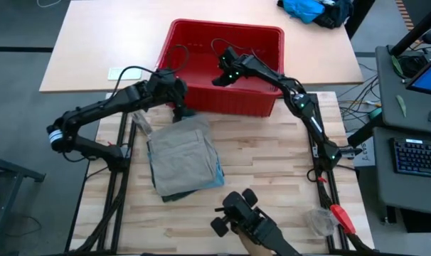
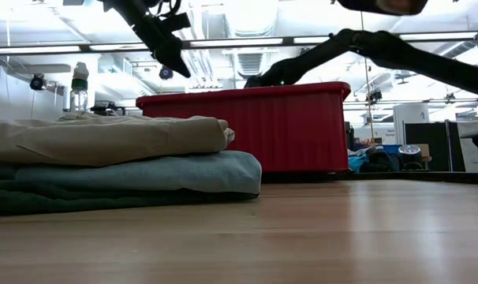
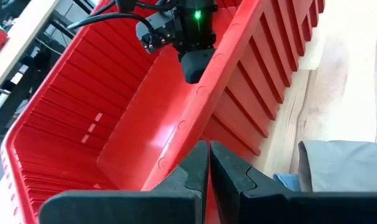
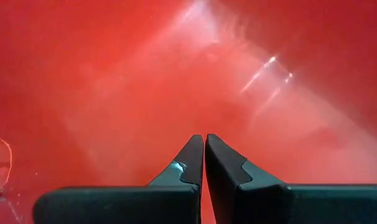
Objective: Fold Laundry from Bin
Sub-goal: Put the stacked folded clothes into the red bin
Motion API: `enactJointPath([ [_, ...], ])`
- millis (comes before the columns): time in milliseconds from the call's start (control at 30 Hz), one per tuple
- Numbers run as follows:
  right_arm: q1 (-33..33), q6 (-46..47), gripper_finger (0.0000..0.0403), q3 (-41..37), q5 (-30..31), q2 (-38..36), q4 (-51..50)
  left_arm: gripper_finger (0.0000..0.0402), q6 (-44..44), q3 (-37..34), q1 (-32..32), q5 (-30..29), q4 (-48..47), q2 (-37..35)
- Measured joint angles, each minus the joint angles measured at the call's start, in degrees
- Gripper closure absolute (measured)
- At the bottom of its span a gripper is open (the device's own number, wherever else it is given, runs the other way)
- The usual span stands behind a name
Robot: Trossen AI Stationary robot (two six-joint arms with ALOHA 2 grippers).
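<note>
1. My right gripper [image 1: 217, 80] hangs inside the red bin [image 1: 272, 35], fingers pressed together on nothing; my right wrist view shows only bare, glossy red plastic floor.
2. My left gripper [image 1: 180, 112] sits just outside the bin's near wall, by the stack, also fully closed and holding nothing.
3. The bin looks emptied: I see no garment left in it, so by my reckoning the folding is done or nearly so.
4. The laundry lies on the wooden table [image 1: 272, 185] in front of the bin as one folded stack: khaki-taupe piece [image 2: 105, 138] on top, light blue denim [image 2: 144, 173] beneath, dark green shorts [image 2: 65, 201] at the bottom.
5. The cloths are soft with rounded fold edges; the bin is rigid, ribbed on its sloping walls, with a rolled rim.
6. What is left, I judge, is only drawing both arms back.
</note>
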Motion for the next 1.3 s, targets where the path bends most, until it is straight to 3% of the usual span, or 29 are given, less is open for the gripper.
enactJointPath([
  [867, -0.98, -3.43, 0.0394, 0.07, 0.2, -0.57, 2.01, 0.0402, -3.0, -0.02, 1.91, -0.35, -0.54, 0.53],
  [1100, -1.64, -5.62, 0.0394, 0.59, 0.79, -2.09, 1.01, 0.0402, -11.46, -0.02, 7.61, 7.62, -7.67, -0.14],
  [1300, -1.6, -1.88, 0.0394, 0.59, 0.6, -2.12, 1.9, 0.0402, -16.65, -0.02, 9.44, 9.16, -11.41, -0.5],
])
